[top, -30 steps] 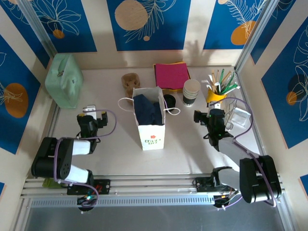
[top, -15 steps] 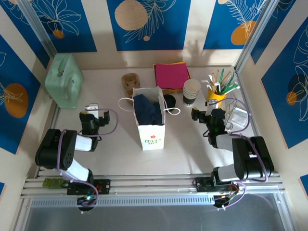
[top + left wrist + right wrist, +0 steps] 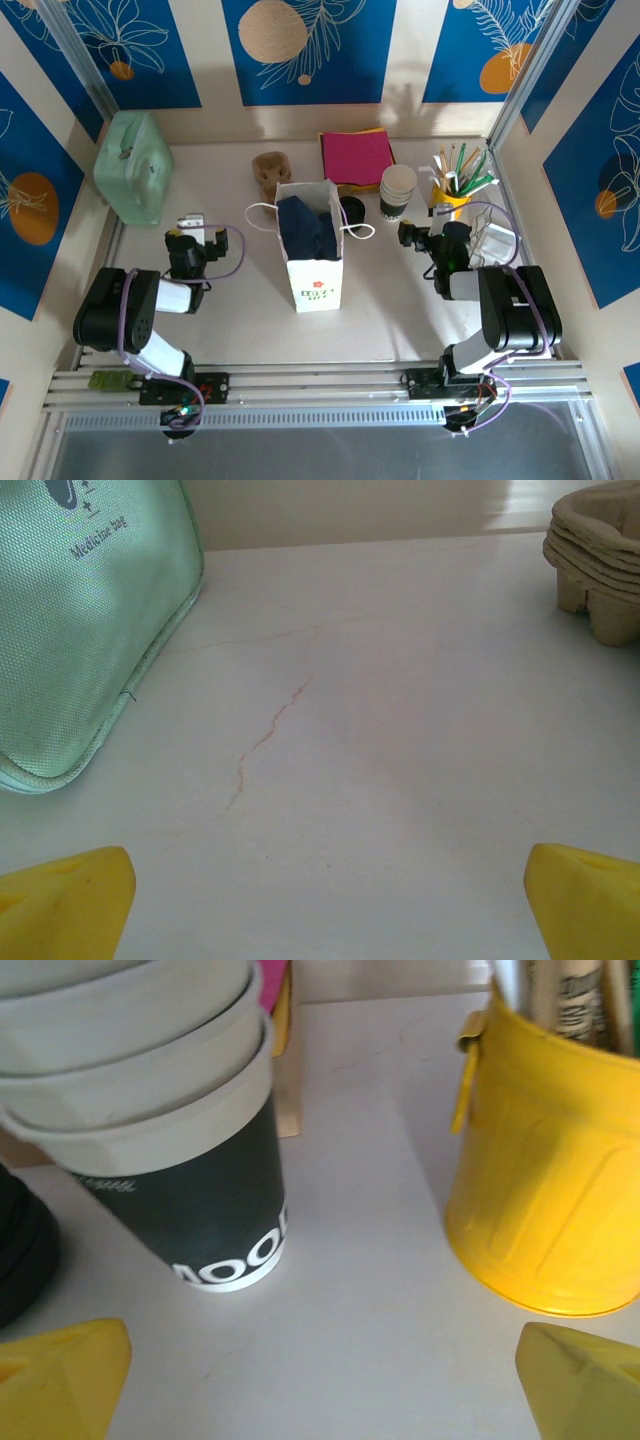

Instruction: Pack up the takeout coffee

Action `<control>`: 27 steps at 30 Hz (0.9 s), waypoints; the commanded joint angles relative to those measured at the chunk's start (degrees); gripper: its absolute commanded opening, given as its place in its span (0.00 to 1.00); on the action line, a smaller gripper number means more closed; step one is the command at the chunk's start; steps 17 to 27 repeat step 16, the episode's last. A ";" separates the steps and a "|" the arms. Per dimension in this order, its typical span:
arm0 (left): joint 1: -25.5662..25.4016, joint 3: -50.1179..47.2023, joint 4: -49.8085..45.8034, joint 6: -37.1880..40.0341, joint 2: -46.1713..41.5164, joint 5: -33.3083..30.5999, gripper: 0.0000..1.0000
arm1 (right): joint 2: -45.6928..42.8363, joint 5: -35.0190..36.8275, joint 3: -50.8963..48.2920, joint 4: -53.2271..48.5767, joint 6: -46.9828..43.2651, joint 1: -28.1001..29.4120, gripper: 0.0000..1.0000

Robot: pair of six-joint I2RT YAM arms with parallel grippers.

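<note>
The takeout coffee is out of view. A white paper bag (image 3: pixel 313 250) with handles stands open in the middle of the table, dark blue cloth inside it. My left gripper (image 3: pixel 190 232) (image 3: pixel 325 910) is open low over bare table, left of the bag, yellow fingertips (image 3: pixel 70 895) far apart. My right gripper (image 3: pixel 422 236) (image 3: pixel 325 1380) is open too. It faces a stack of lidless cups (image 3: pixel 397 190) (image 3: pixel 170 1130), whose bottom cup has a dark side, and stands a little short of it.
A stack of black lids (image 3: pixel 352 208) (image 3: pixel 20 1250) lies between bag and cups. A yellow bucket (image 3: pixel 450 197) (image 3: pixel 550 1180) of straws stands right of the cups. A green medicine bag (image 3: pixel 133 165) (image 3: pixel 80 620), cardboard cup carriers (image 3: pixel 270 170) (image 3: pixel 600 565) and pink napkins (image 3: pixel 356 155) sit farther back.
The left arm has barely moved. The right gripper has crept a little toward the stack of cups. Both grippers stay open.
</note>
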 commanded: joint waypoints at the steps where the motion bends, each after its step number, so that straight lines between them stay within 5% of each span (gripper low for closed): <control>1: 0.23 1.00 0.35 0.93 0.40 0.77 0.99 | 0.30 -0.62 0.93 -0.05 0.96 0.09 0.99; 27: 0.17 1.16 0.00 1.07 0.42 1.10 0.99 | 0.17 -0.92 0.91 -0.09 1.06 -0.12 0.99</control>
